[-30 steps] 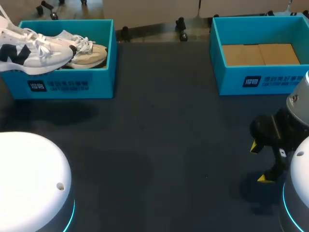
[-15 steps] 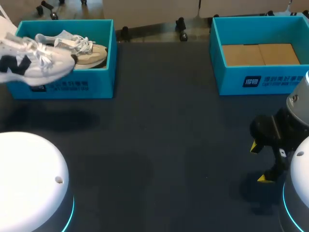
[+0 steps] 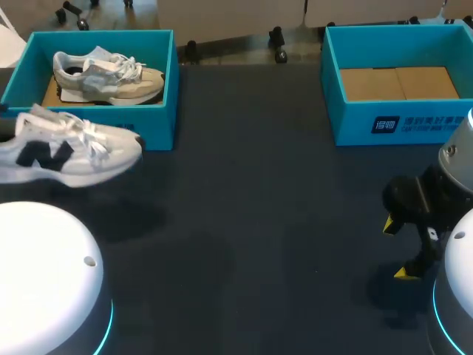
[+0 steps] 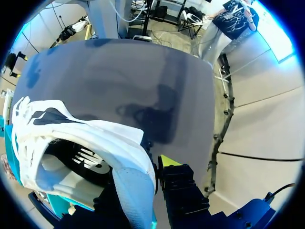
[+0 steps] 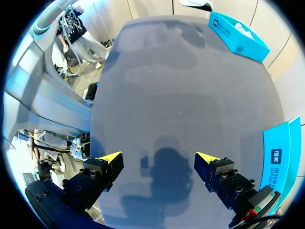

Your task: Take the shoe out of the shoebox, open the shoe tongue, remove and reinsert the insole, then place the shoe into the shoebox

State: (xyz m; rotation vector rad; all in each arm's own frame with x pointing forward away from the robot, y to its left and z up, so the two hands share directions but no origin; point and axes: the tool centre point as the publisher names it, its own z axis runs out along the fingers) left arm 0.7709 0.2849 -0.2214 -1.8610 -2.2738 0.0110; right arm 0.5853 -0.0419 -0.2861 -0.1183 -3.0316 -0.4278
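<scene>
A white shoe [image 3: 70, 148] with a dark side logo hangs above the table just in front of the left blue shoebox [image 3: 151, 122], toe toward the middle. In the left wrist view my left gripper [image 4: 143, 179] is shut on the heel collar of that white shoe [image 4: 90, 143], with one yellow tip showing beside the fabric. A second, beige shoe [image 3: 111, 74] lies inside the left shoebox. My right gripper [image 3: 396, 248] stands open low at the table's right front, nothing between its fingers; the right wrist view shows this right gripper [image 5: 158, 160] over bare table.
A second blue box [image 3: 399, 122] at the back right holds only brown cardboard; its wall [image 5: 279, 157] shows beside the right gripper. The dark tabletop [image 3: 259, 222] stretches between the boxes. White arm bases sit at both front corners.
The white shoe has come out of the left shoebox, moving toward the table's front and lower, carried by my left gripper. The right arm has not moved.
</scene>
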